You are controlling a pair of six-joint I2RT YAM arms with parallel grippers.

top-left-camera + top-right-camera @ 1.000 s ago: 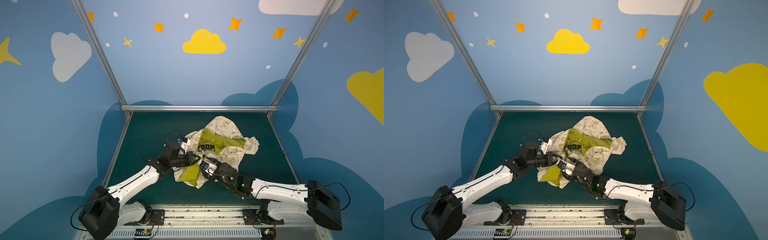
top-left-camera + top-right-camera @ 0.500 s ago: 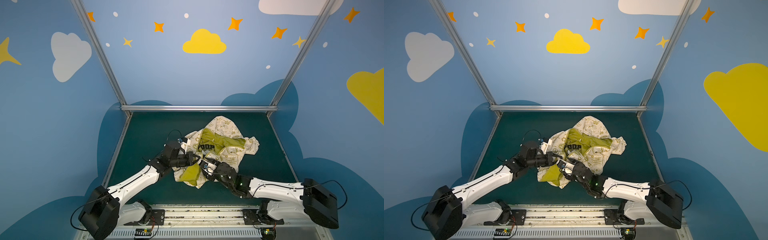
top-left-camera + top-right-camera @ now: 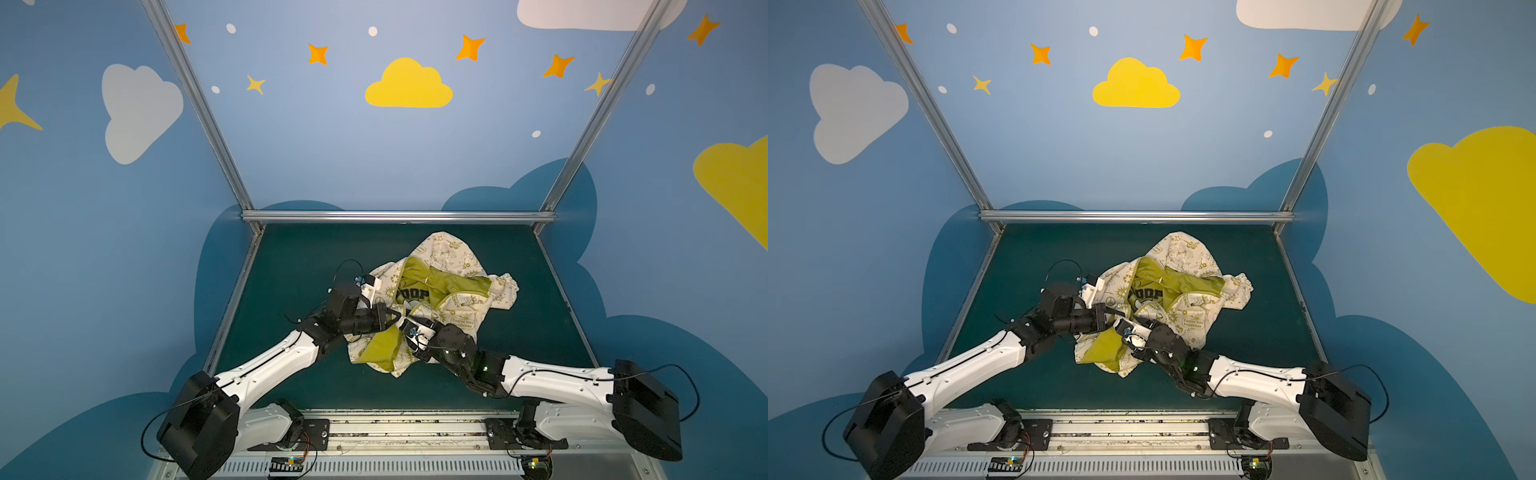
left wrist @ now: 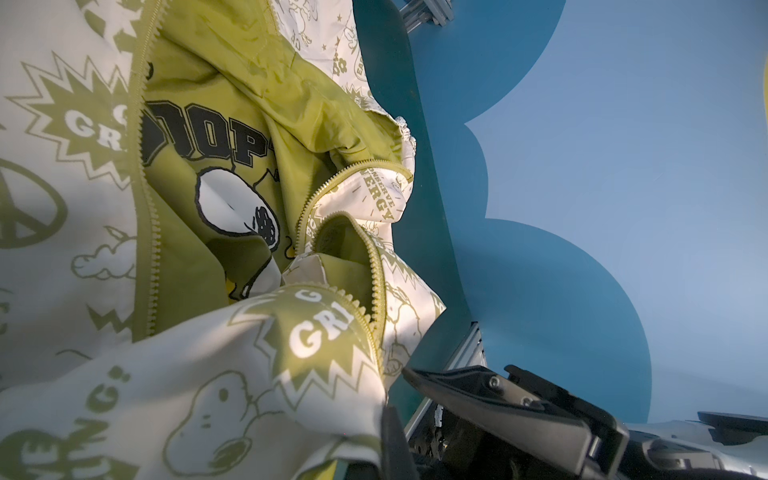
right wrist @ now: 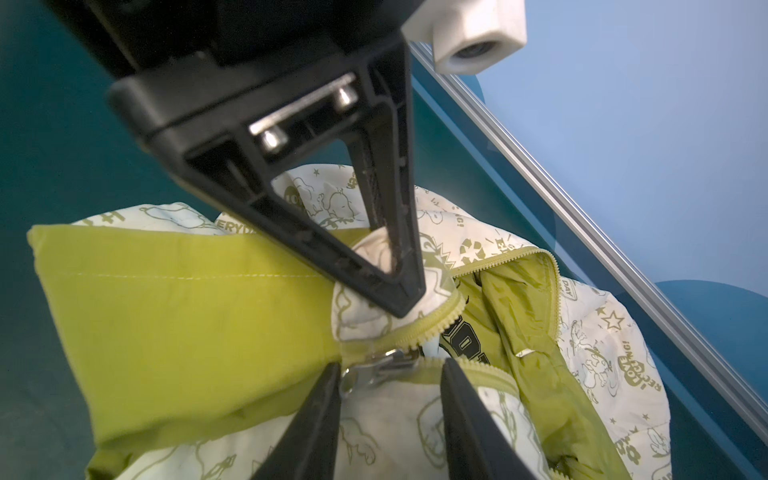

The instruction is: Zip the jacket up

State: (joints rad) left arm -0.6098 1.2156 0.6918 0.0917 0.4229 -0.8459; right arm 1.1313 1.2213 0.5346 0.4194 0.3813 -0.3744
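**Jacket wide open, slider about to be taken**

The dark green worktop is occupied at about its middle by the jacket, which is seen crumpled and spread open. Its olive lining with the Snoopy graphic is laid bare, so hardly any of the front can be judged closed.

At the jacket's near edge the two grippers are found tip to tip. The left gripper is pressed together on a fold of cream fabric just beside the bottom of the zipper, by which the hem is held. The right gripper is seen spread, with one finger on each side of the metal zipper slider. Whether the slider is touched cannot be told for certain.

The two rows of zipper teeth are seen well apart up the jacket's front and converge only at the slider, so the bottom ends appear to be joined there. By that judgement the start of the zip is made. The closing on the slider and the whole pull up towards the jacket's collar are left to be done.
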